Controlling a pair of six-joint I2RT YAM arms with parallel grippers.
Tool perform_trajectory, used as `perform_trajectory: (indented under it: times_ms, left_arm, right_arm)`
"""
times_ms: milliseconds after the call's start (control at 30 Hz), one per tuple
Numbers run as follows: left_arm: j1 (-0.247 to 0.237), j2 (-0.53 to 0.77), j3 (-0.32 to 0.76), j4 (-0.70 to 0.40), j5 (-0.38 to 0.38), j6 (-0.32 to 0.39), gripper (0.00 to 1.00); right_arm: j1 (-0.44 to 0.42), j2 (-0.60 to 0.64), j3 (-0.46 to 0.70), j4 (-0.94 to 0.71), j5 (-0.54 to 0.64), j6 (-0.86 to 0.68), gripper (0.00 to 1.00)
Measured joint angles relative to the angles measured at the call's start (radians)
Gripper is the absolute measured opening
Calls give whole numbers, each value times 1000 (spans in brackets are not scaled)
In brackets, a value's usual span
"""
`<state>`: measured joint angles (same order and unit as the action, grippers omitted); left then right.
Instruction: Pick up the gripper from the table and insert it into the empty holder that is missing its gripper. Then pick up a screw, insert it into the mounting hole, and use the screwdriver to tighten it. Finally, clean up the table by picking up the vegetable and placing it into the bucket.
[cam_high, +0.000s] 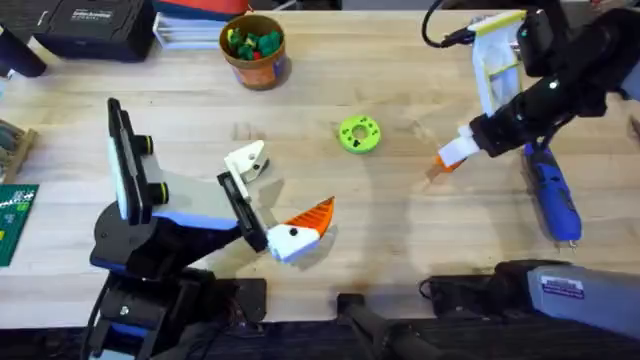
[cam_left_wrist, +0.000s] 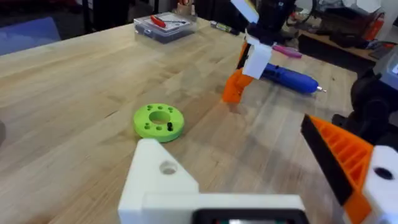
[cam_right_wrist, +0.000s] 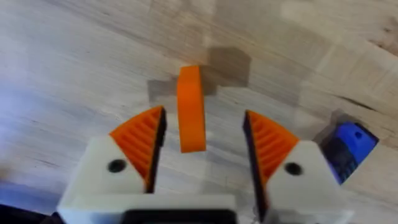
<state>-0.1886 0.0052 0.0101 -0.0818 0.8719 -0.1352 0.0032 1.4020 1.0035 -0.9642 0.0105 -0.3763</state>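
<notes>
The gripper (cam_right_wrist: 191, 109), a small orange ribbed wedge, lies on the bare table (cam_high: 400, 230) between the spread fingers of the right gripper (cam_right_wrist: 202, 140), neither orange pad touching it. Judge it light, stiff plastic, apt to skid on the smooth wood: you take it across its two flat faces, near mid-length, leaving the root end free for insertion. The left gripper (cam_high: 275, 195) also stands spread; one finger carries its orange wedge, the other ends in the bare white holder (cam_high: 246, 161), well apart from the piece. Room for moving is generous around the pick point. Note the lime-green disc (cam_high: 359, 134) between the two arms, the blue screwdriver (cam_high: 553, 198) just beside the right arm, and the bucket (cam_high: 255, 50) at the far side.
</notes>
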Motion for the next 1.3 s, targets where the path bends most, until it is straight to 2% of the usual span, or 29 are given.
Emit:
perform_trajectory:
  times_ms: [133,167,233,300,333,500,700,833,933,1067,1300]
  left_arm:
    - [0,0,0,0,0,0,985]
    - [0,0,0,0,0,0,985]
    - [0,0,0,0,0,0,985]
    - [0,0,0,0,0,0,985]
    - [0,0,0,0,0,0,985]
    - [0,0,0,0,0,0,985]
    - [0,0,0,0,0,0,985]
    - [0,0,0,0,0,0,985]
    - [0,0,0,0,0,0,985]
    - [0,0,0,0,0,0,985]
    - [0,0,0,0,0,0,985]
  right_arm:
    - [0,3,0,0,0,-7,566]
    - [0,4,0,0,-3,-11,342]
    - [0,4,0,1,-12,-14,175]
    - [0,3,0,2,-18,-14,49]
    - [0,3,0,3,-20,-14,20]
    - [0,-27,0,0,-27,-5,15]
    - [-3,-214,1,-38,-88,24,13]
    - [-18,-329,2,-30,-274,65,12]
    - [-19,-348,-4,43,-469,115,11]
    - [11,-311,-48,193,-695,246,10]
    - [164,-154,-84,331,-922,457,10]
